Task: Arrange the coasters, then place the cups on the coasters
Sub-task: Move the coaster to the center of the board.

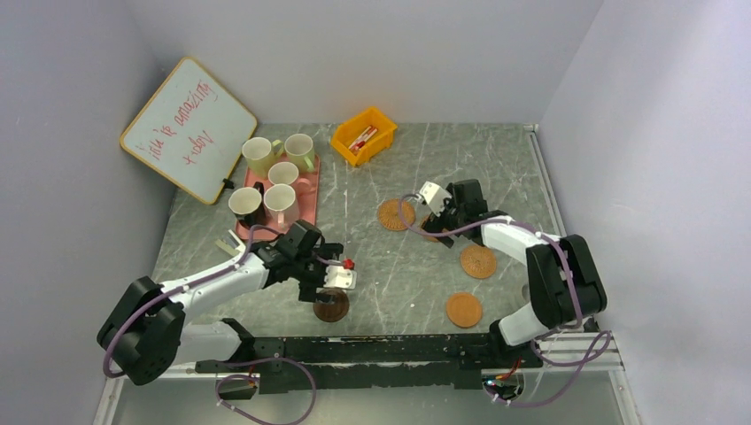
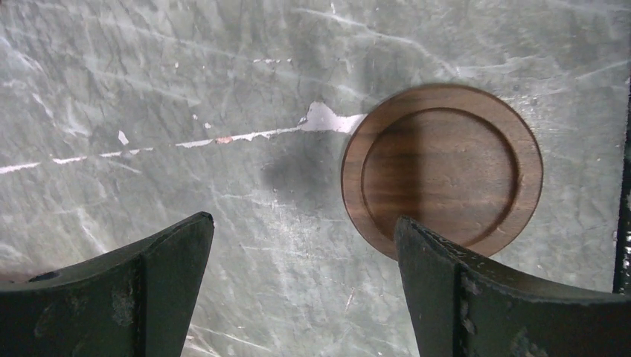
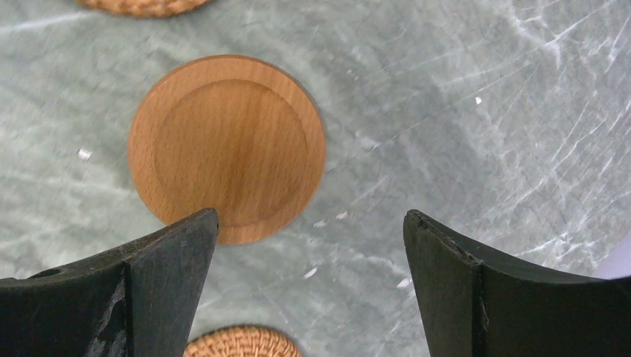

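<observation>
A grey, marble-veined surface sat boxed in on three sides by a plain pale back wall, left wall and right wall. A whiteboard with red handwriting leaned in the far left corner. The light was soft and even, the shadows faint. A white scuff marked the stone pattern.

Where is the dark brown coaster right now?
In the top view the dark brown coaster lies near the front edge, left of centre, beneath the open jaws of the left arm, an orange coaster to its right.
</observation>
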Motion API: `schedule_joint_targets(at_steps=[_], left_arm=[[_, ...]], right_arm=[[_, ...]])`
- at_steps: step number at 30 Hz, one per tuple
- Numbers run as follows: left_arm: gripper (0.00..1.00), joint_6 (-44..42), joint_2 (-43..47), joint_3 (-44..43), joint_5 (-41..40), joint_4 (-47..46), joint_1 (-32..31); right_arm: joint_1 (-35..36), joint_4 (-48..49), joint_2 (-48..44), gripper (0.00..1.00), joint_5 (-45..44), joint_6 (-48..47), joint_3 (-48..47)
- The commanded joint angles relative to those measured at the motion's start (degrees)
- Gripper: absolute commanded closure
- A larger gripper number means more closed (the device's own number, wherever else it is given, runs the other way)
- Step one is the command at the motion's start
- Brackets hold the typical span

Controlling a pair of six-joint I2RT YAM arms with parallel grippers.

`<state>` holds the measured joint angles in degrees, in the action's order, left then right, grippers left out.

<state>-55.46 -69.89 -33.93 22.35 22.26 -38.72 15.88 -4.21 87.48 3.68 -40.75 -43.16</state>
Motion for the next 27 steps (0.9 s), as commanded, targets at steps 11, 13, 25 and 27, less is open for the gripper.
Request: schedule_joint_targets(at_steps=[11,13,25,27], left_arm=[[0.04,-0.26,-1.63,-3.79,-5.18,2.66,-7.87],[0.03,0.37,-1.90,-3.08,-6.26,1.09,-8.78],[0.04,5.52,-11.26,-3.16,-15.04,-9.72,-17.48],[0.04,7.04,-13.44,-4.15,-16.47,-11.97,-18.89]], right_arm=[[3.30,-19.94,-16.09,0.00,6.91,-12.38,7.73],[3.35,-20.43,-19.63,0.00,8.04,-11.68,7.40],[-3.76,-27.30,-32.80,0.00,4.22,-16.81,7.24],[-6.03,-26.95,-33.70,0.00,4.63,-17.57,8.63]])
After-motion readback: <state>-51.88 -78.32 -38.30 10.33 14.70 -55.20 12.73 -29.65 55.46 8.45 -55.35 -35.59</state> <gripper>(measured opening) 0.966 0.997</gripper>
